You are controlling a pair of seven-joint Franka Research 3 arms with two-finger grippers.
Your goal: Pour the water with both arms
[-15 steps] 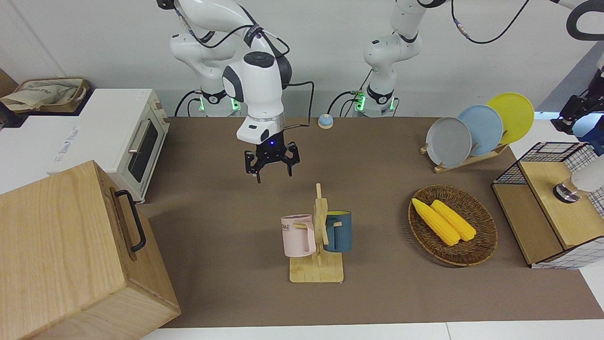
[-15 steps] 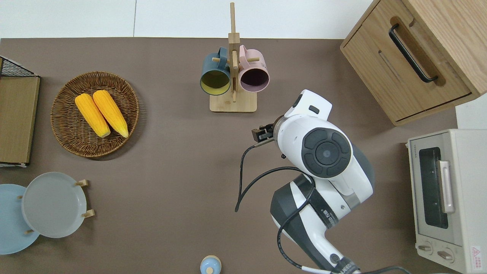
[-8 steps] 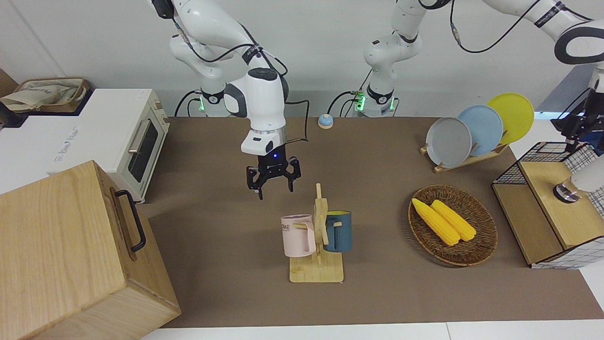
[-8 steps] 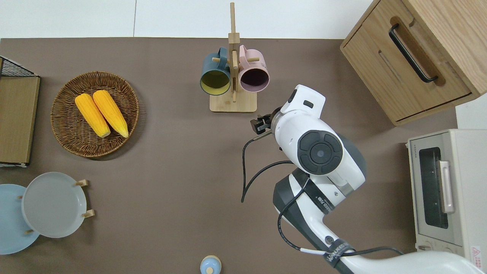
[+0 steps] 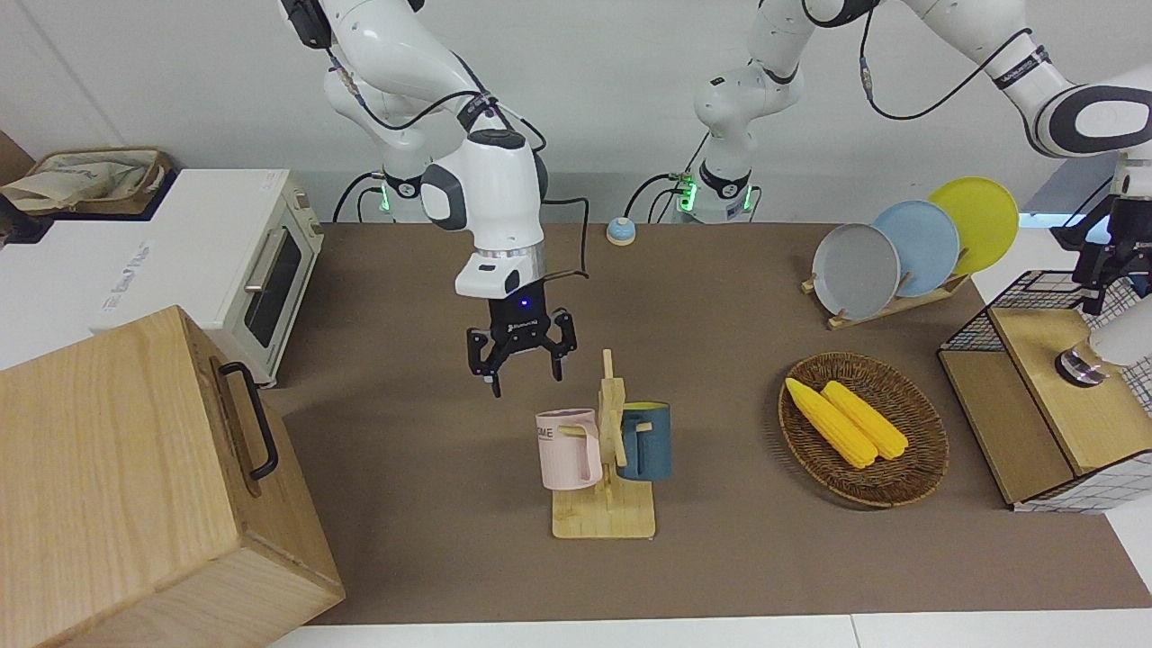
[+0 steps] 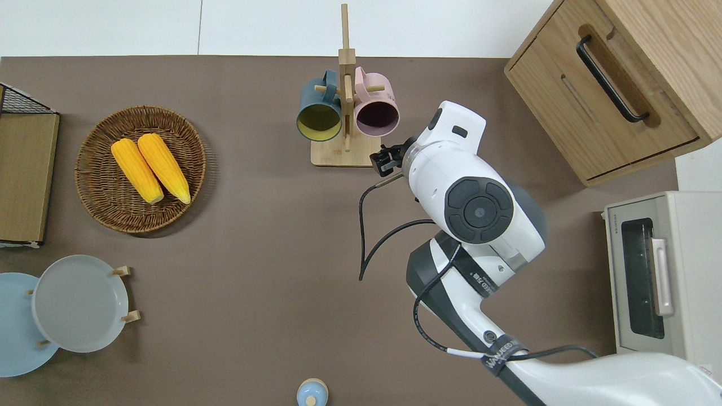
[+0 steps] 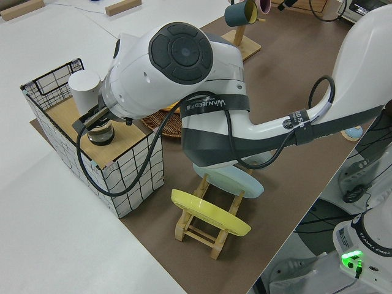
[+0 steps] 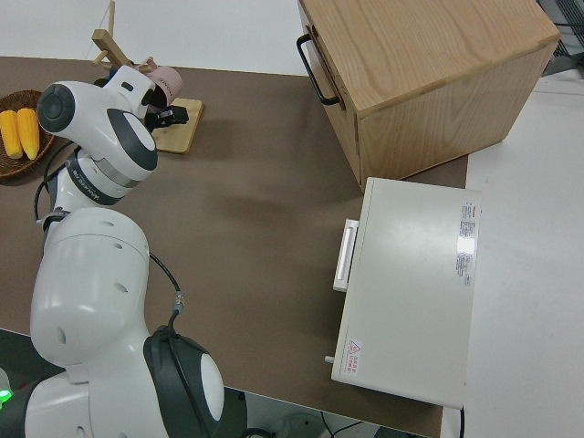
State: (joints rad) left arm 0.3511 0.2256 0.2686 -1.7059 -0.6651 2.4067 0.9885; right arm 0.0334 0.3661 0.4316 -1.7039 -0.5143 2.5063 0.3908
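My right gripper (image 5: 524, 371) hangs open and empty over the table, right next to the base of the wooden mug rack (image 5: 605, 517), on the pink mug's side; in the overhead view only a bit of it (image 6: 386, 160) shows past the wrist. The pink mug (image 5: 567, 450) and the blue mug (image 5: 646, 441) hang on the rack. My left gripper (image 5: 1105, 274) is above a white vessel with a silver ring (image 5: 1111, 346), which stands on the wooden shelf in the wire basket (image 5: 1035, 288) at the left arm's end. Water is out of view.
A wicker basket (image 5: 900, 490) with two corn cobs lies between the rack and the wire basket. A plate rack (image 5: 900, 247) stands nearer the robots. A toaster oven (image 5: 225, 243) and a wooden cabinet (image 5: 117, 477) fill the right arm's end. A small blue knob (image 5: 619, 231) sits near the bases.
My right gripper has moved away from the robots, toward the mug rack, still open. My left arm has swung into view over the wire basket.
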